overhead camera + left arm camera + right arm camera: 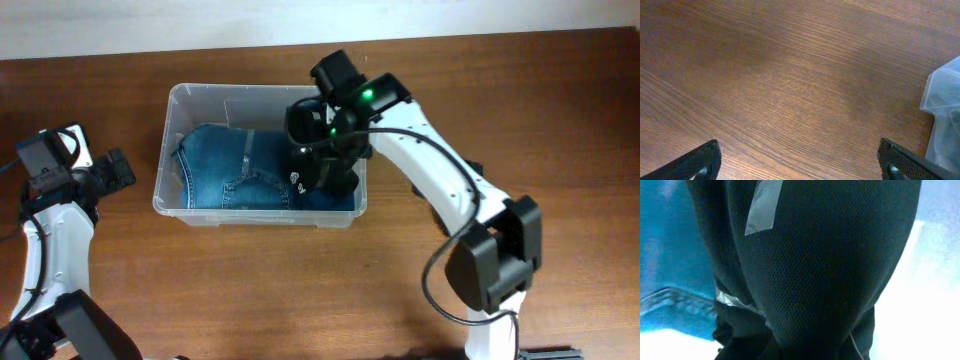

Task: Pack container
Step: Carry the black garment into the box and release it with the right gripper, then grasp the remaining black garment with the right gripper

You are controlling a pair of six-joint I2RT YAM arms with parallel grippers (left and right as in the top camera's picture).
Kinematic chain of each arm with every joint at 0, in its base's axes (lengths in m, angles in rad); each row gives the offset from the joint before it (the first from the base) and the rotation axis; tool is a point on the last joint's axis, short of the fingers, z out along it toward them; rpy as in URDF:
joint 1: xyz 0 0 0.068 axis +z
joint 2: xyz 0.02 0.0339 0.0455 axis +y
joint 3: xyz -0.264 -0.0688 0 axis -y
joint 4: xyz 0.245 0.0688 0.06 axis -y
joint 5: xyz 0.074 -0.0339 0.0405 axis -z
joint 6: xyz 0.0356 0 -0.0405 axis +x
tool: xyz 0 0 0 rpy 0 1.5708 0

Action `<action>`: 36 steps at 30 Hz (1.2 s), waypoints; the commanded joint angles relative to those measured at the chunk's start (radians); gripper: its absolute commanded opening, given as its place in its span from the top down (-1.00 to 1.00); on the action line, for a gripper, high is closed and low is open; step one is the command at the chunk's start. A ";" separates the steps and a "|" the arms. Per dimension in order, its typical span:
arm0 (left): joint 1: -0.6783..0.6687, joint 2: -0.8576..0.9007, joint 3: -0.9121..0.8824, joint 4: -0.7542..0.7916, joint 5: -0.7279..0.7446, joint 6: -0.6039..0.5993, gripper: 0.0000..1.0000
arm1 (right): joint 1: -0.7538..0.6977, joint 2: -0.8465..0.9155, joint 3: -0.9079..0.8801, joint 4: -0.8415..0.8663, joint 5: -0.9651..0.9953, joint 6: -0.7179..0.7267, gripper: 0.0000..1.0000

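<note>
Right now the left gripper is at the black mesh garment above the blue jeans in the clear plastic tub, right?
No, the right gripper is at the black mesh garment above the blue jeans in the clear plastic tub; the overhead view shows it.

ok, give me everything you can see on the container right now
The container is a clear plastic rectangular tub with a rounded rim, upright and lidless on the wooden table. Folded blue jeans cover most of its floor. At its right end the right gripper reaches inside, with a black mesh garment there. The left gripper sits apart from it, open over the table; the left wrist view catches one tub corner.
</note>
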 commanded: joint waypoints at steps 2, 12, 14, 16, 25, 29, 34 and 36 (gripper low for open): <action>0.005 0.012 0.010 0.002 0.037 0.001 -0.99 | 0.029 0.020 0.011 -0.006 0.060 0.032 0.14; 0.005 0.012 0.010 0.002 0.037 0.001 -0.99 | -0.028 -0.035 0.311 -0.275 0.072 -0.085 -0.97; 0.005 0.012 0.010 0.002 0.037 0.001 -0.99 | -0.088 -0.043 0.351 -0.353 0.078 -0.087 -0.97; 0.005 0.012 0.010 0.002 0.037 0.001 -0.99 | -0.195 -0.050 0.357 -0.442 0.100 -0.085 -0.97; 0.005 0.012 0.010 0.003 0.036 0.002 -0.99 | -0.569 -0.050 0.186 -0.501 0.172 -0.167 -0.98; 0.005 0.012 0.010 0.003 0.036 0.002 -0.99 | -0.620 -0.050 -0.035 -0.378 0.161 -0.186 -0.97; 0.005 0.012 0.010 0.006 0.037 0.002 -0.99 | -0.623 -0.050 -0.275 -0.117 0.127 -0.449 -0.93; 0.005 0.012 0.010 0.008 0.037 0.002 -0.99 | -0.626 -0.050 -0.388 0.011 0.136 -0.507 -0.88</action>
